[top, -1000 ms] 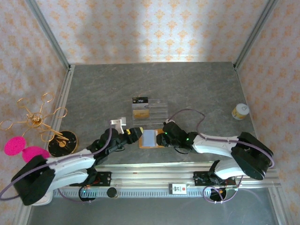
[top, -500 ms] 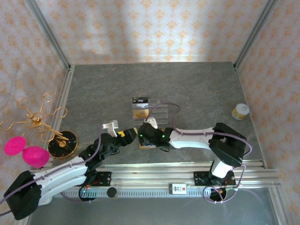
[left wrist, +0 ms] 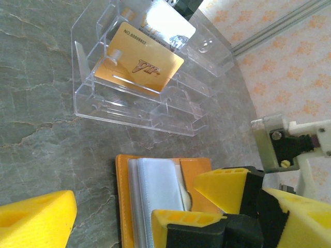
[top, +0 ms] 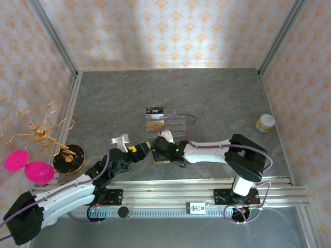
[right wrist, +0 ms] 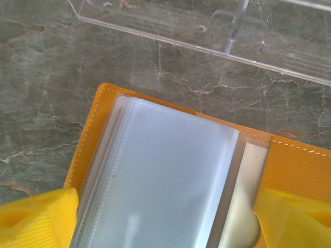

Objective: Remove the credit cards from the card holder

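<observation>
- One counter (top: 217, 98): grey, veined like stone, matt; it forms the whole floor of the enclosure.
- Three walls (top: 170, 31): pale paper with a repeating orange motif, at the back and both sides.
- Two metal posts (top: 51, 36): slanting up from the back corners.
- One rail (top: 207, 188): metal, along the near edge, carrying both arm bases.
- One card holder (right wrist: 295, 165): orange, lying open and flat on the counter near the front, just in front of the acrylic stand. Its bluish clear sleeves (right wrist: 165, 170) are stacked face up. Whether any credit cards sit in the sleeves cannot be told. A pale strip (right wrist: 245, 191) shows beside them.
- One acrylic stand (left wrist: 103, 108): clear, slotted, at mid-counter.
- Three cards in that stand: a gold card (left wrist: 139, 64) marked VIP, leaning in a slot, a pale card (left wrist: 165, 23) behind it, washed out by glare, and a black card at the back.
- One right hand (right wrist: 165, 217): yellow fingers spread wide, one at each side of the open card holder, low over it, gripping nothing.
- One left hand (top: 139, 150): fingers wide apart, just left of the card holder, holding nothing.
- One jar (top: 265, 123): small, white with a yellow label, near the right edge, well apart from the rest.
- One gold wire stand (top: 44, 132): looped arms, on a black round base (top: 69, 157), at the far left.
- Two pink discs (top: 15, 161): side by side, just beside the wire stand.
</observation>
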